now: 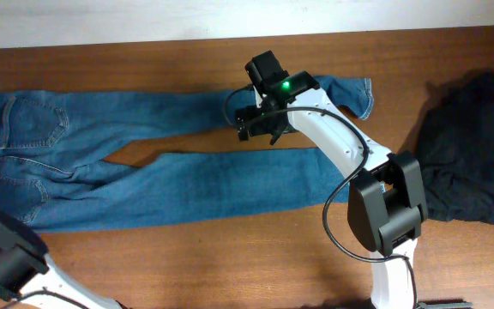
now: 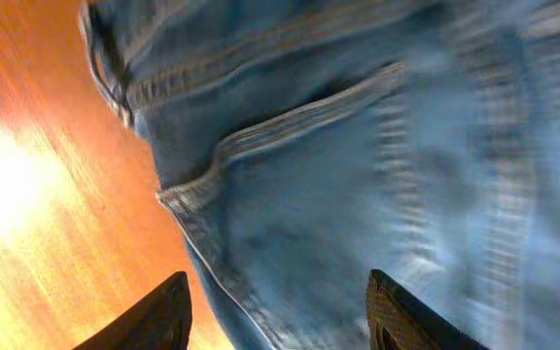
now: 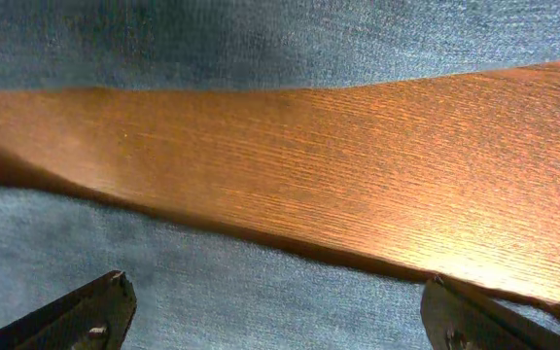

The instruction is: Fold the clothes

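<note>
- Across the wooden table point(image 1: 230, 249), the jeans point(image 1: 170, 163) are lying flat — waist at the left end, legs running right.
- Right gripper point(image 3: 275, 311) is hovering over the strip of bare wood between the two legs, jaws spread wide, gripping nothing.
- Left gripper point(image 2: 280, 316) is hanging over a pocket seam, fingers apart, empty.
- Black garment point(image 1: 474, 146) is sitting crumpled at the far right.

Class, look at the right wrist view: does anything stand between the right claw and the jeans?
Nothing visible does. The open right claw hangs over the jeans, with only bare table showing between the two legs.
</note>
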`<action>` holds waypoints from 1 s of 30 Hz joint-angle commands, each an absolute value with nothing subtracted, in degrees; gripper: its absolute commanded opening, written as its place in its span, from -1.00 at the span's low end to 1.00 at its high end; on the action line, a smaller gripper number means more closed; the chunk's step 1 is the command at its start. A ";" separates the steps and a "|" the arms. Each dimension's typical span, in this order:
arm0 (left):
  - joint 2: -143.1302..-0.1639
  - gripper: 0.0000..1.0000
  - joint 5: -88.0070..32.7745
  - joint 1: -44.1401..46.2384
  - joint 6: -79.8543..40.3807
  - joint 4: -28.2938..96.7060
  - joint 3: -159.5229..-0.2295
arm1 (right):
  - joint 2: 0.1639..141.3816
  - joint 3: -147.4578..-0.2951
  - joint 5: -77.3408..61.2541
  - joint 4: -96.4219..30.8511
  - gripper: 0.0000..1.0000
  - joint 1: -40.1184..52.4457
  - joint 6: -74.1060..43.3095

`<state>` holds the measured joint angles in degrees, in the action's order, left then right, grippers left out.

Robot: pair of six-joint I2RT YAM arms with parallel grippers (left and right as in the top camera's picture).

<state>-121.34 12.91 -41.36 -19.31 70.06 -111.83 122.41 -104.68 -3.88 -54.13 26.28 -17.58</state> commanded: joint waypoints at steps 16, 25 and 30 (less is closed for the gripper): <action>-131.33 0.29 2.96 -37.15 -13.15 63.90 -113.32 | 122.54 -105.30 -3.07 -54.17 0.97 26.06 -20.45; -136.25 0.42 5.78 -37.28 -13.15 61.28 -113.30 | 122.54 -105.30 -0.62 -53.93 0.97 18.85 -24.56; -138.78 0.52 5.21 -37.28 -13.17 61.10 -113.30 | 122.54 -105.30 -0.91 -52.97 0.97 10.94 -24.53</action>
